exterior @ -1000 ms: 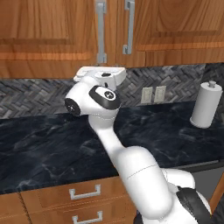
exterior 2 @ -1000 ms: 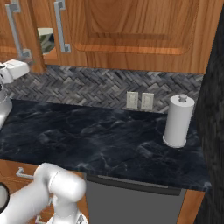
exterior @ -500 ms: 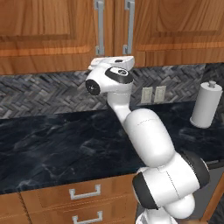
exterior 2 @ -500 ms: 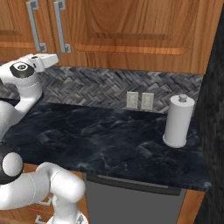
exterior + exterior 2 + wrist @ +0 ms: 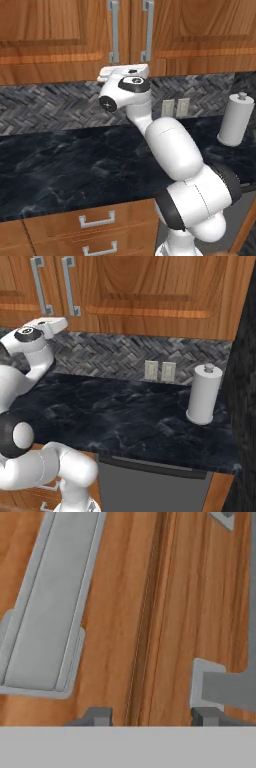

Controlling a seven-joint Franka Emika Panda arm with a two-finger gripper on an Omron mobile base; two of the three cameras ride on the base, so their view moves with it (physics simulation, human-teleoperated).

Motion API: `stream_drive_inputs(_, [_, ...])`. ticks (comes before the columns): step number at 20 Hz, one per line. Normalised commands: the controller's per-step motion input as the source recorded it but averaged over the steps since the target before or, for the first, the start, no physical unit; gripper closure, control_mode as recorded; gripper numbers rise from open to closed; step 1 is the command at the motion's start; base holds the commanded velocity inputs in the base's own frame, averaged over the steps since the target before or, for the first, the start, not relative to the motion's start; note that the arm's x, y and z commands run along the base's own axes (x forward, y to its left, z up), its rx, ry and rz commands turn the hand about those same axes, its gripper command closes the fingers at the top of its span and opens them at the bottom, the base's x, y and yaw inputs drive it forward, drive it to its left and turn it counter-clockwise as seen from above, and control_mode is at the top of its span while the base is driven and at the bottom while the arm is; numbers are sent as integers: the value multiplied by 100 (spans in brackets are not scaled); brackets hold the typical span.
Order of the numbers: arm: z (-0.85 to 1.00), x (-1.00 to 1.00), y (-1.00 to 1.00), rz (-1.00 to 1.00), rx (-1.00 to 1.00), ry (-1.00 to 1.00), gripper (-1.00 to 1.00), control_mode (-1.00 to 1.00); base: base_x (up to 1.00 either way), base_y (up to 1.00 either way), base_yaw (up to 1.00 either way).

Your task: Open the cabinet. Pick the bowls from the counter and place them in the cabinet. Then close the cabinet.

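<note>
The cabinet (image 5: 65, 35) hangs above the counter (image 5: 60, 165) with both wooden doors shut. Its two silver bar handles (image 5: 114, 30) (image 5: 147, 30) flank the centre seam. My white hand (image 5: 124, 71) is raised just under the handles' lower ends, pointing at the doors. Up close, my gripper (image 5: 151, 717) straddles the seam (image 5: 145, 612), its jaws apart and holding nothing. One handle (image 5: 50, 612) lies to the left, and the other handle's foot (image 5: 225, 687) sits just above one fingertip (image 5: 207, 716). The bowls are out of view.
A white paper towel roll (image 5: 234, 120) (image 5: 202, 396) stands at the counter's right end. Two wall outlets (image 5: 161, 371) sit on the herringbone tiles. Wooden drawers (image 5: 95, 220) run below the counter, and a dark tall panel (image 5: 245, 406) closes the right side.
The arm has swung upright and the hand has risen and shifted right, up to the foot of the cabinet handles. The jaws have narrowed.
</note>
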Motion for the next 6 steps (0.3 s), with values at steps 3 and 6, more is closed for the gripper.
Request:
stream_drive_inputs(3, [-53,100,14,17,29,4,-100,-100,0,0,0])
stream_drive_inputs(6, [-67,100,98,-15,1,-3,-100,-100,0,0,0])
